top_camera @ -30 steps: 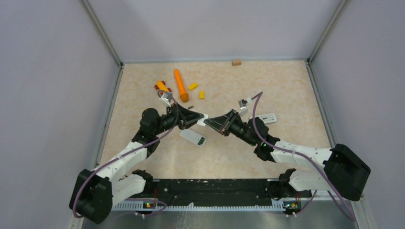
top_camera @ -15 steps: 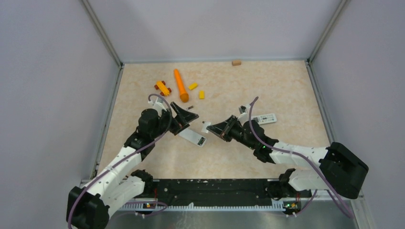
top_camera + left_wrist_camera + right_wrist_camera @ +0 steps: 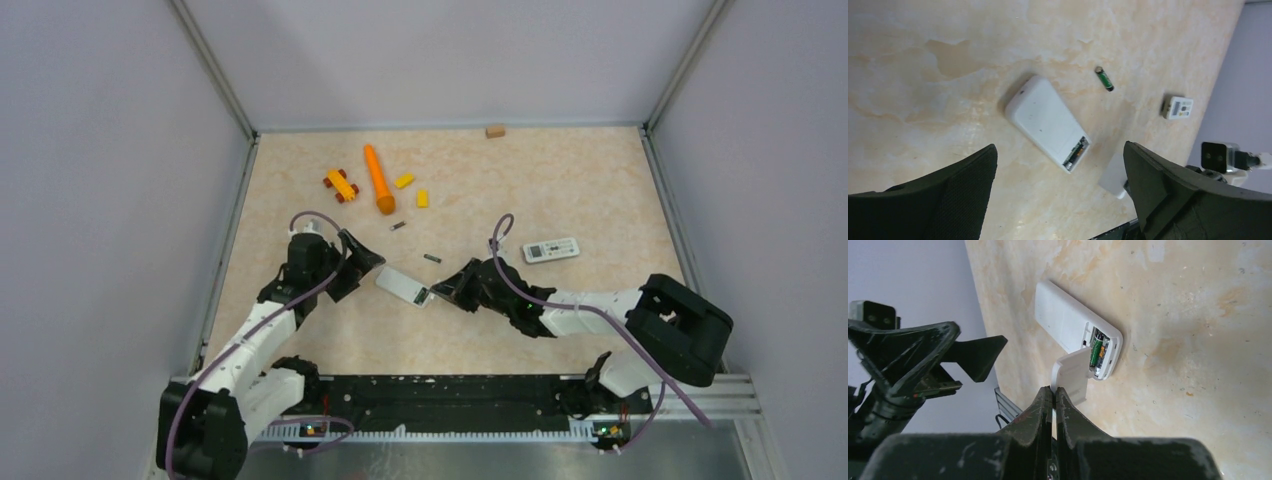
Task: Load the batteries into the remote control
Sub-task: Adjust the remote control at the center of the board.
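**Cover pinched by its edge, remote sitting loose: sketchy setup**

The right jaws were clamped tight on just the edge of the cover [image 3: 1074, 376]. They held it at the open end of the remote [image 3: 1068, 322], which lay flat on the worktop [image 3: 1198, 315] with a green battery [image 3: 1098, 351] showing in its bay. The left jaws stood wide open near the remote's other end, gripping nothing. My guess: with that thin a bite the cover could twist or slip out. Nothing braced the remote either, so a push to seat the cover might just slide it away. If that battery wasn't fully down, the cover could jam on it. One loose battery [image 3: 432, 258] lay just beyond the remote and a second loose one [image 3: 397, 226] further back, both easy to knock rolling.
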Controlling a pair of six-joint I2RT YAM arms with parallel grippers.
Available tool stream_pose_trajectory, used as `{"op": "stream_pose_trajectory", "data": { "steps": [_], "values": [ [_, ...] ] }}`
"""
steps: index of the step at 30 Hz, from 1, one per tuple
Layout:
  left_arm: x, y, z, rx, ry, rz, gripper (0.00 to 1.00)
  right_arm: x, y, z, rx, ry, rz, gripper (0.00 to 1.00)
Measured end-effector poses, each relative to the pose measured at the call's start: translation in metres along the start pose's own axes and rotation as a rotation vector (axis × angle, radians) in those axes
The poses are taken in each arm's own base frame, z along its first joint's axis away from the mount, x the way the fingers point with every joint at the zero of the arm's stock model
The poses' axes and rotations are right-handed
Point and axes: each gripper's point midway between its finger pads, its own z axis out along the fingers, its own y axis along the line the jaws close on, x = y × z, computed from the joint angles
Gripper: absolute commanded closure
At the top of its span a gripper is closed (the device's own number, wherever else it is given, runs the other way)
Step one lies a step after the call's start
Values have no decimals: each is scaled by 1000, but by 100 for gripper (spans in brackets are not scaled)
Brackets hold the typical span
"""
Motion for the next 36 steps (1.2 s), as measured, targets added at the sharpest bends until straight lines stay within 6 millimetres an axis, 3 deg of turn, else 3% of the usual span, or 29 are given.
{"op": "stream_pose_trajectory", "data": {
  "steps": [3, 8, 14, 18, 23, 29, 32, 36],
  "values": [
    [-1, 19, 12, -47, 22, -33, 9, 0, 1, 0, -4, 1, 1, 100],
    [-6, 29, 36, -42, 72, -48, 25, 0, 4, -2, -13, 2, 1, 100],
    [-5, 23, 59, -9, 163, -19, 31, -3, 20, -13, -59, 2, 6, 100],
    [2, 21, 63, 17, 206, -22, 36, 0, 18, -15, -67, 22, 7, 100],
    [9, 19, 64, 49, 244, -25, 38, 4, -4, -22, -32, 51, 9, 100],
    [24, 31, 61, 36, 276, -55, 40, -4, 3, -32, -60, 43, -23, 100],
    [35, 36, 56, 34, 303, -78, 38, -3, 1, -32, -60, 52, -48, 100],
    [32, 32, 48, 46, 282, -64, 30, 0, 3, -32, -76, 73, -73, 100]
  ]
}}
